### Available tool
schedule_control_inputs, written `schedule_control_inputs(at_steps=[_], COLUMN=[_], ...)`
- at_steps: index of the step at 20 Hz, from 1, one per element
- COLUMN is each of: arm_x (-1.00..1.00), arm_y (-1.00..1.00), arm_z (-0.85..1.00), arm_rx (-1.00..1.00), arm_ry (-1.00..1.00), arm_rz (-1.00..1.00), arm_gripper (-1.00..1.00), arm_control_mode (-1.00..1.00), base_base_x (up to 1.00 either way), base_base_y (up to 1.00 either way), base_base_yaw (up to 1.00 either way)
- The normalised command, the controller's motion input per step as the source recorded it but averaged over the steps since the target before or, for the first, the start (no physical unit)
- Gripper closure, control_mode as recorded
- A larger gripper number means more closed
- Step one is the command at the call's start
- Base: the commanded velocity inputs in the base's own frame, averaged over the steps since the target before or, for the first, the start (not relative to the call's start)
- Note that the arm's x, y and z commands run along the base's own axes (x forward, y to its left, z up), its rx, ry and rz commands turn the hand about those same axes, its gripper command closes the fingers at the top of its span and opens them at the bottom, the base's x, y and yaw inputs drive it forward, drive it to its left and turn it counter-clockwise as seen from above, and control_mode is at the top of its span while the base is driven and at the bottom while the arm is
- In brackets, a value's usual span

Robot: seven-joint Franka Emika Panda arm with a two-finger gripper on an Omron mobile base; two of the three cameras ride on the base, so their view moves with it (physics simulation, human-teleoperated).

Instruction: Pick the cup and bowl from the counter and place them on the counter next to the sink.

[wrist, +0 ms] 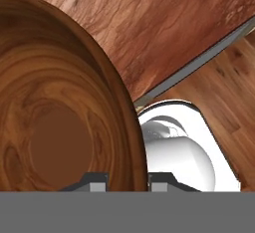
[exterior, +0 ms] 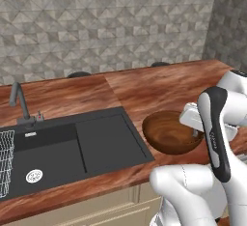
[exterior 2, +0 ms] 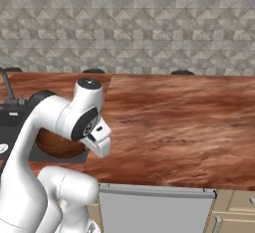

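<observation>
A dark brown wooden bowl (exterior: 170, 132) sat over the reddish wood-grain counter (exterior: 159, 87), just beside the right edge of the black sink (exterior: 72, 148), its rim slightly overlapping the sink's corner. The robot's white arm (exterior: 214, 133) rose at the lower right and covered the bowl's right side, with the white hand against that rim; the fingers themselves could not be made out. In the sink, a round silver drain (exterior: 34, 176) lay near the front left, a wire rack (exterior: 5, 162) stood at the left edge, and a thin dark tap (exterior: 20, 102) rose behind. A grey patterned tile wall (exterior: 106, 22) backed the counter.
</observation>
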Motion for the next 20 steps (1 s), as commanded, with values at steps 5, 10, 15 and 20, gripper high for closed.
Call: schedule_control_inputs(at_steps=[5, 10, 15, 20], arm_x=[0.0, 0.0, 0.0, 0.41], arm_y=[0.0, 0.0, 0.0, 0.02], arm_z=[0.0, 0.0, 0.0, -0.05], arm_rx=[0.0, 0.0, 0.0, 0.0], arm_ry=[0.0, 0.0, 0.0, 0.0], arm_rz=[0.0, 0.0, 0.0, 0.0], arm_gripper=[1.0, 1.0, 1.0, 1.0], arm_control_mode=[1.0, 1.0, -1.0, -1.0], base_base_x=[0.0, 0.0, 0.0, 0.0], base_base_y=[0.0, 0.0, 0.0, 0.0], base_base_yaw=[0.0, 0.0, 0.0, 0.0])
